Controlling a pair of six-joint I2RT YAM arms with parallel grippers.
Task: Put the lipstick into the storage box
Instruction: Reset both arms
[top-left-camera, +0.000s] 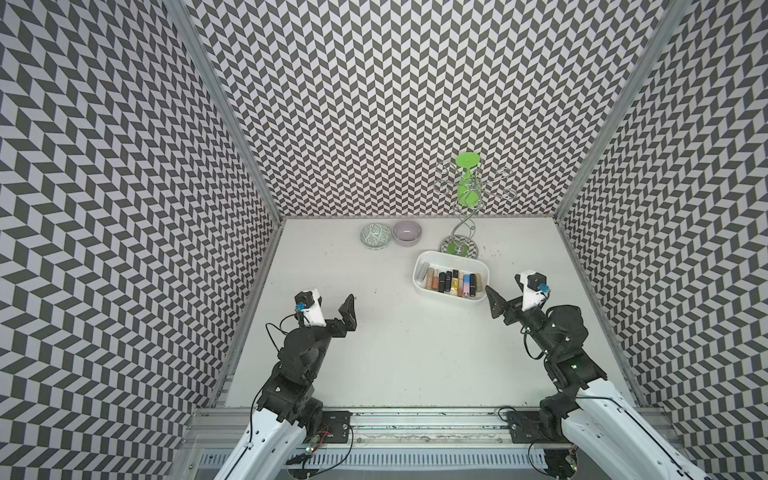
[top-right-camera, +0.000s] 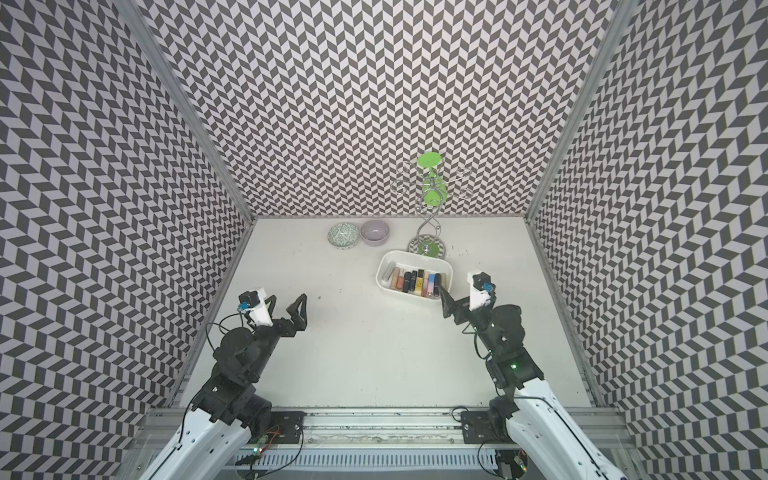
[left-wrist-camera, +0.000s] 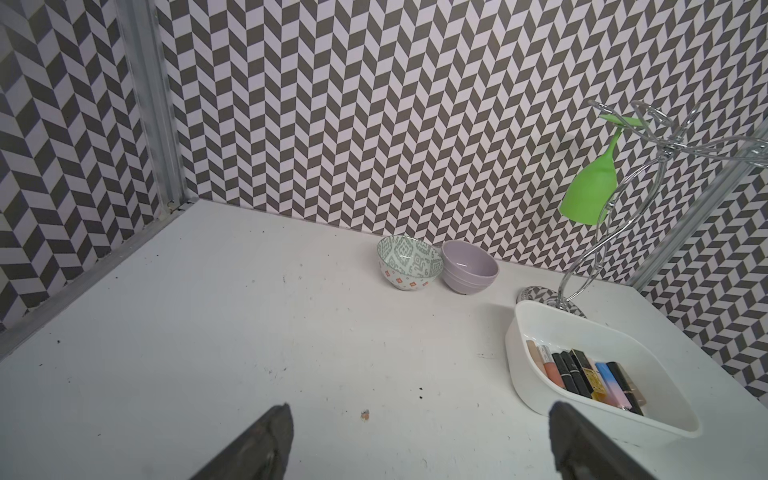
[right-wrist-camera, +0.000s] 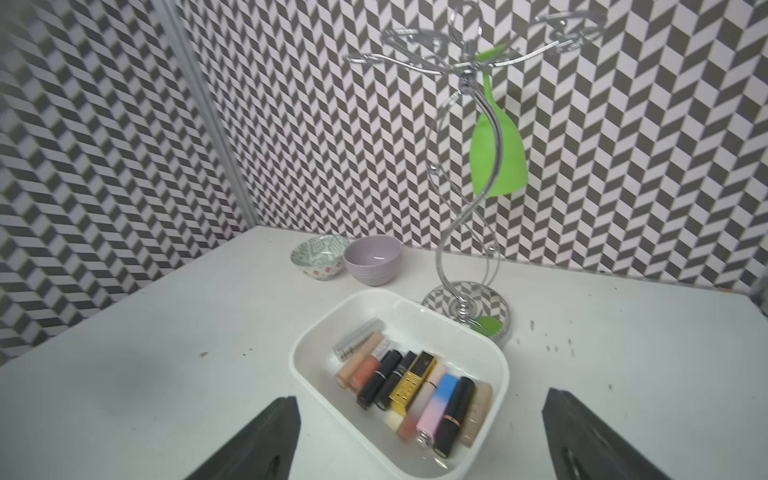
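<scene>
White storage box (right-wrist-camera: 399, 307) is holding the lipsticks (right-wrist-camera: 415, 382). Right gripper (right-wrist-camera: 419, 398) is hovering beside it, spread, empty. Left gripper (left-wrist-camera: 419, 409) is gaping too.

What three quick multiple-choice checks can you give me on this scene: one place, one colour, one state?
1. Where does the storage box stand?
A) beside the wire stand's base
B) against the left wall
C) at the near edge

2. What colour is the glass hanging on the stand?
A) red
B) green
C) blue

3. How is the right pincer?
A) shut tight
B) out of view
C) open and empty

Answers:
1 A, the box's far wall lies next to the stand's base.
2 B, the inverted glass is bright green.
3 C, its fingers stand wide apart, gripping nothing.
</scene>
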